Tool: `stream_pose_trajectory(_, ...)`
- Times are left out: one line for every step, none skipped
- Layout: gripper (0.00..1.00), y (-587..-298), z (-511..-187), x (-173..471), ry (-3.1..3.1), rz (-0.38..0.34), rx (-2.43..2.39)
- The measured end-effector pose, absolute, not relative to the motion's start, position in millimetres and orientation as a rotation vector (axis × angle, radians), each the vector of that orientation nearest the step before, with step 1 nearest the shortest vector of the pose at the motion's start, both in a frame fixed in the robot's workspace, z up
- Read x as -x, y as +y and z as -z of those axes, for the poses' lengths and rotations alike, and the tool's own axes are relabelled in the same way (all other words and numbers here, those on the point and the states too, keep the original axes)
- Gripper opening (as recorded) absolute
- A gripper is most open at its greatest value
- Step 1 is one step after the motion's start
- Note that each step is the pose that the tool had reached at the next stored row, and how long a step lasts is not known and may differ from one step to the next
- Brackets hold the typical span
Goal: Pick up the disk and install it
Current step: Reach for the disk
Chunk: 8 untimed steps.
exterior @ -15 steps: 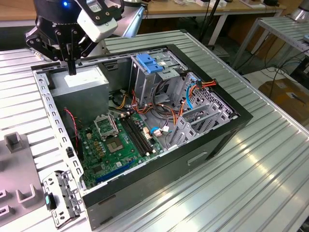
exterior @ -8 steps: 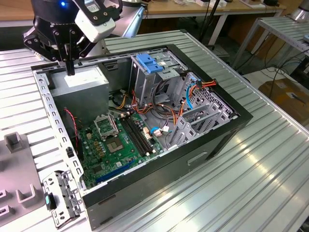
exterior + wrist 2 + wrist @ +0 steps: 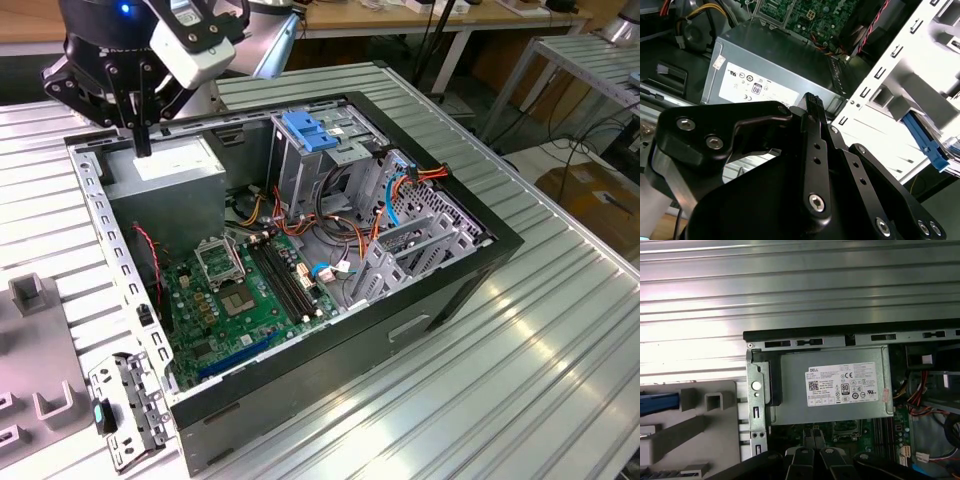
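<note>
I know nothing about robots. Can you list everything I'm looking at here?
table: one, ribbed silver, under everything.
computer case: one, black, open, on the table.
power supply: one, grey, in the case under the gripper.
motherboard: one, green, on the case floor.
drive cage: one, grey with blue handle, inside the case.
cables: several, orange, red, yellow, light blue, inside the case.
holder tray: one, pale grey, beside the case.
disk: one, blue-edged, in the holder tray.
gripper: one, black, shut and empty, above the power supply.

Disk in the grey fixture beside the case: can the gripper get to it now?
Probably yes. The disk sits uncovered outside the computer case, and the gripper hangs over the power supply near that side; just the case wall lies between.
</note>
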<state>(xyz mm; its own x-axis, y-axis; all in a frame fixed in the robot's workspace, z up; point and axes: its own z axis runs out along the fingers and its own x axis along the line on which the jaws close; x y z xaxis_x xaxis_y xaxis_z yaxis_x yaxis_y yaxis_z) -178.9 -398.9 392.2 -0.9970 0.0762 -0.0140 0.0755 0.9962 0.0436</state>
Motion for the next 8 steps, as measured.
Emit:
stream_pose_trajectory(0.11,-398.9,-392.2,179.4,3.123,-0.067,-0.119)
stream_pose_trajectory(0.11,-398.9,-392.2,179.8,3.123,-0.067,-0.119)
stream_pose_trajectory(0.11,-398.9,-392.1,180.2,3.123,-0.067,-0.119)
stream_pose_trajectory(0.11,-398.9,-392.2,180.5,3.123,-0.067,-0.119)
stream_pose_trajectory(0.11,-398.9,-392.2,181.1,3.123,-0.067,-0.119)
stream_pose_trajectory(0.11,-399.0,-392.2,181.5,3.123,-0.067,-0.119)
stream_pose_trajectory(0.11,-398.9,-392.1,182.5,3.123,-0.067,-0.119)
stream_pose_trajectory(0.11,-398.9,-392.1,183.1,3.123,-0.067,-0.119)
